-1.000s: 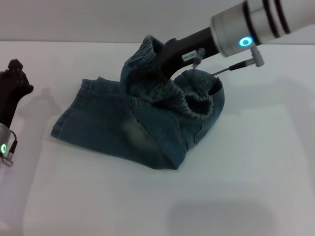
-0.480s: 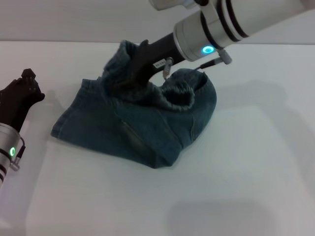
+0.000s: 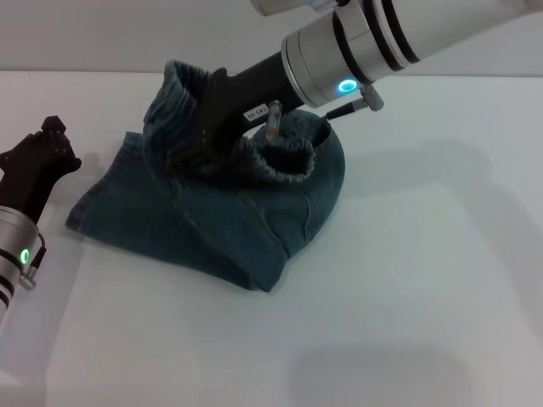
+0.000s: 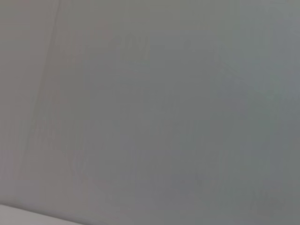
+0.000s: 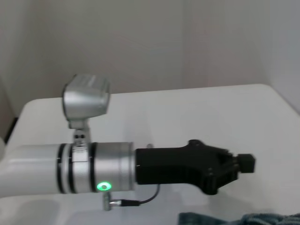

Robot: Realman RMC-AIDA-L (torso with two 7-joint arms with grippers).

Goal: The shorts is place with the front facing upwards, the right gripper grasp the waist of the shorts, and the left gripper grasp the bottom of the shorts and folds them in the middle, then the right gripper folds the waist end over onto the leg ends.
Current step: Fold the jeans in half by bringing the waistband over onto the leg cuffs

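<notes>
A: How many things are there to count?

B: One pair of denim shorts (image 3: 212,212), two grippers, and one white surface (image 3: 407,280) carrying the lot.

A: Where do the shorts lie?

B: Left of the middle of the surface in the head view, already folded lengthwise, so the two legs lie stacked as one flat layer. The waistband (image 3: 284,157) is lifted off the surface and bunched into a ruched loop above the flat part.

A: And relative to the jaws?

B: The right gripper (image 3: 188,142) comes in from the upper right, its black bar angled down to the left. Its jaws are buried in the gathered waist and are opening to let it go; the fabric rises around them. The tips themselves are hidden in the cloth.

A: The other one?

B: The left gripper (image 3: 38,165) sits at the left edge of the surface, just beside the leg ends (image 3: 89,208) but not touching them. It holds nothing. Its jaws are pressed together. The right wrist view also shows it from the side, above the white surface, with a strip of denim (image 5: 243,219) at the frame edge.

A: Which way do the shorts run?

B: The long axis goes left to right and slightly toward the robot, hems at the left, the raised waist end toward the right.
</notes>
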